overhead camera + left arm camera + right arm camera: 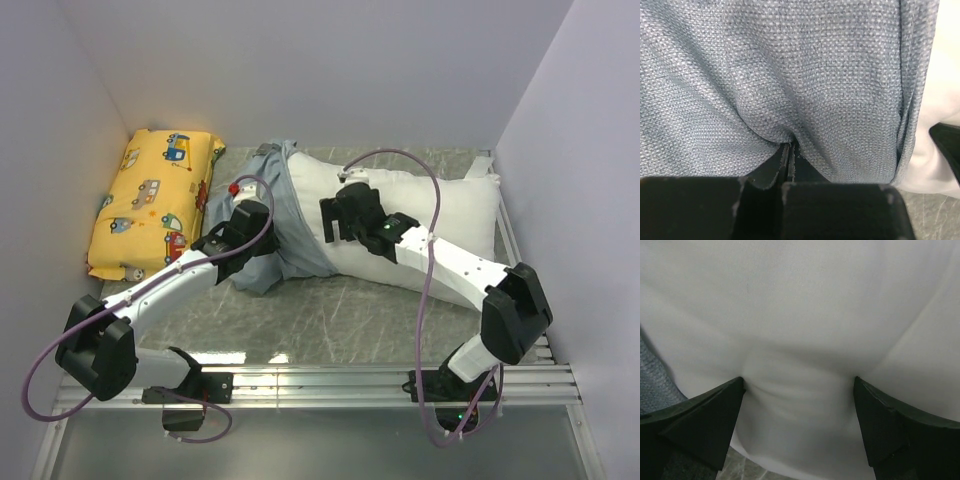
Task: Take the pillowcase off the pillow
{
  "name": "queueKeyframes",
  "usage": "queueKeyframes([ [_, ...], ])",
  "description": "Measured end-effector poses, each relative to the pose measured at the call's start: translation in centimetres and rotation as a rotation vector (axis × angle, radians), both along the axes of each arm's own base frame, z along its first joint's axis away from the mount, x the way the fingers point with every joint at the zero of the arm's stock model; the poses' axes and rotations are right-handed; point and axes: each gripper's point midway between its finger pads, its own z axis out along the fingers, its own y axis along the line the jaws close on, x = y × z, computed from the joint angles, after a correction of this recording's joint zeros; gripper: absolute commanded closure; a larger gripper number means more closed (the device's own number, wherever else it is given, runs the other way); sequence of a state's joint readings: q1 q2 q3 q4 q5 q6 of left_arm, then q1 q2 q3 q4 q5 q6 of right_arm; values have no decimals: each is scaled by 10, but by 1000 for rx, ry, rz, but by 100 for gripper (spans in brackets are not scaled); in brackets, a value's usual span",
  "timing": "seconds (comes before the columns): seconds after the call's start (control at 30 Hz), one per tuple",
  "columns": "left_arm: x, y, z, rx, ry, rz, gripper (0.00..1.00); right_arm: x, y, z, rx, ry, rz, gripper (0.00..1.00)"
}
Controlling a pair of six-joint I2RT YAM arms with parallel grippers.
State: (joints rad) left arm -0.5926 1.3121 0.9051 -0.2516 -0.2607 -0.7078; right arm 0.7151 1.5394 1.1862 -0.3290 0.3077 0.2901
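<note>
left gripper [790, 156] nips the pillowcase [790, 75], right gripper [800, 390] pins the pillow [800, 300]
limp cloth folds between the closed left fingers [840, 210], likely a sound hold; right fingers [705, 415] wide apart, gripping nothing, squashy pillow between them.

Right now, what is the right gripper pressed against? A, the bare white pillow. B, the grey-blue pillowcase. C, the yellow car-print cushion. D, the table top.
A: in the right wrist view the right gripper stands open with its fingers sunk into the plain white pillow, and the pillowcase shows only at the left edge.
</note>
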Motion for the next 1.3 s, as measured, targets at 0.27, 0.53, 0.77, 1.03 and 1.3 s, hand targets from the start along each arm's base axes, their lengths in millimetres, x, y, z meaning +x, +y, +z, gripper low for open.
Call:
queueKeyframes([
  [0.27,12,16,14,26,-20,32,99,20,-6,-3,-14,2,-51,100],
  [0.53,42,108,41,-80,-45,235,99,44,-73,41,164,-29,-189,100],
  [0.77,49,151,47,-125,-51,322,100,23,-102,44,176,8,-220,100],
  [1.03,59,167,38,-138,-24,370,100,-2,-115,71,236,2,-196,100],
  [1.3,72,158,7,-186,52,365,100,-41,-98,104,366,12,-36,100],
])
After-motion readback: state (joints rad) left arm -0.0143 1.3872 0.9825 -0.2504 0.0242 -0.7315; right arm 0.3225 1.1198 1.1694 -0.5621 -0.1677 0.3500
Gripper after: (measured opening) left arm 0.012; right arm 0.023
